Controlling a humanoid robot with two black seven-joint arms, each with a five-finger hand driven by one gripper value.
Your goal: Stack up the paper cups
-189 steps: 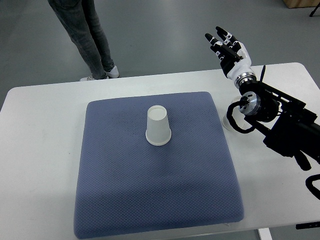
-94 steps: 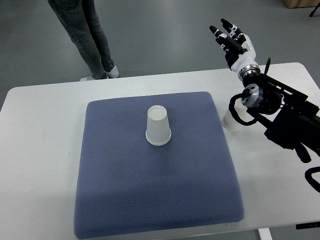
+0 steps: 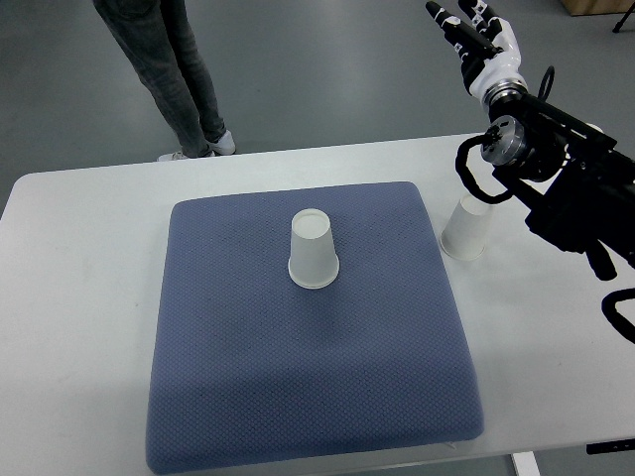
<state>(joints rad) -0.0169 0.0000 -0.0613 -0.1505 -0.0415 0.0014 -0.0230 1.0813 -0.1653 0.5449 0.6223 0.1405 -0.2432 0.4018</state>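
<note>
Paper cups (image 3: 314,250) sit well below the raised right hand (image 3: 478,35), its fingers spread, empty.

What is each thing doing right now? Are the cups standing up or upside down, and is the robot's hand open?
Cup on the pad: upside down, alone, nothing stacked on it.
Cup on the table: upside down, beside the pad's right edge, not held.
Blue pad: lying flat on the white table.
Right hand: open, raised beyond the table's far edge, holding nothing.

White cups (image 3: 314,250), blue dimpled mat (image 3: 308,367), white table (image 3: 79,297).
</note>
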